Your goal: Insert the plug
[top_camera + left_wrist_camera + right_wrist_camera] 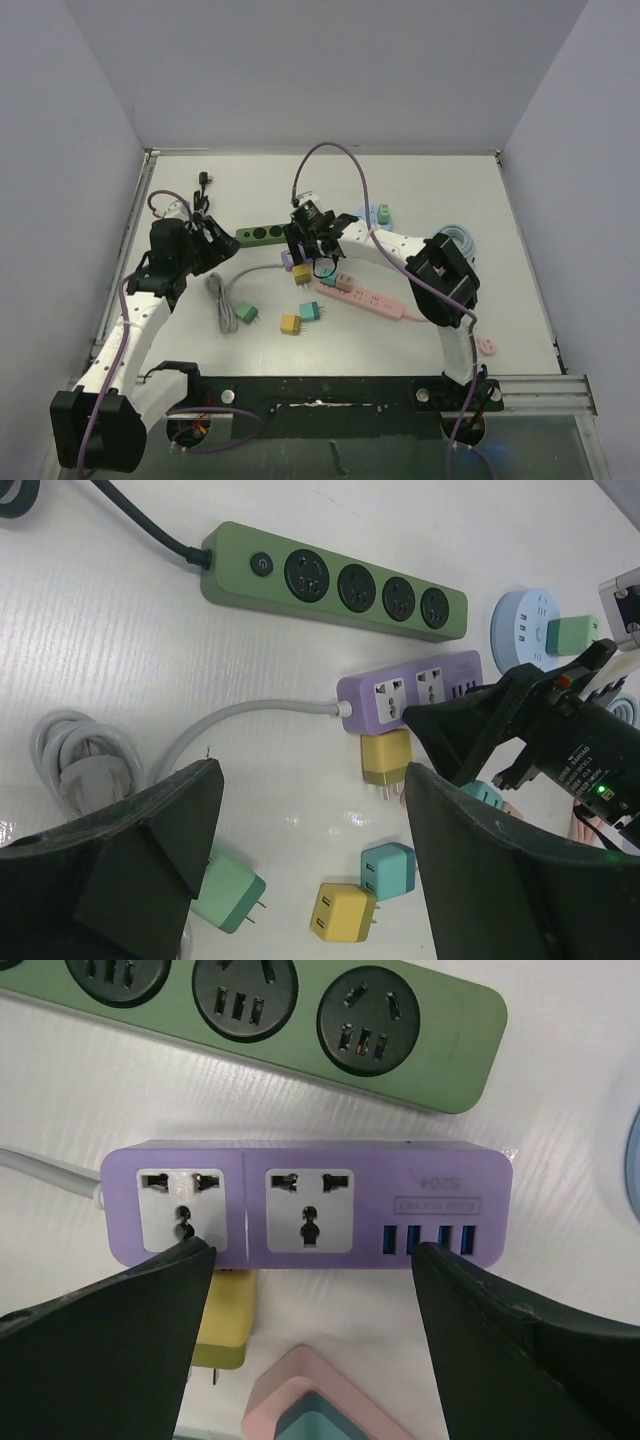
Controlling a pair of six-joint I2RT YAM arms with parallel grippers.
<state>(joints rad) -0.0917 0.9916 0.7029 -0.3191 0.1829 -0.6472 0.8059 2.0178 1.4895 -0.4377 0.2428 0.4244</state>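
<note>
White tabletop (pixel 430 200). Left tool (pixel 312 770): fingers apart, empty, above the tabletop. Green strip (pixel 335 580): flat, four round sockets. Purple strip (pixel 305 1205): near the green one, face up. Yellow plug (pixel 385 758): lying loose, just beside the purple strip's near edge. Right tool (pixel 312 1250): fingers apart, empty, over the purple strip.

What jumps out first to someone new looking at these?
The purple power strip mid-table, with the right gripper hanging open right over its sockets. Just behind it lies the long green power strip, its four round sockets all empty. A yellow plug lies right beside the purple strip's near edge, with a teal plug and others loose further forward.
</note>
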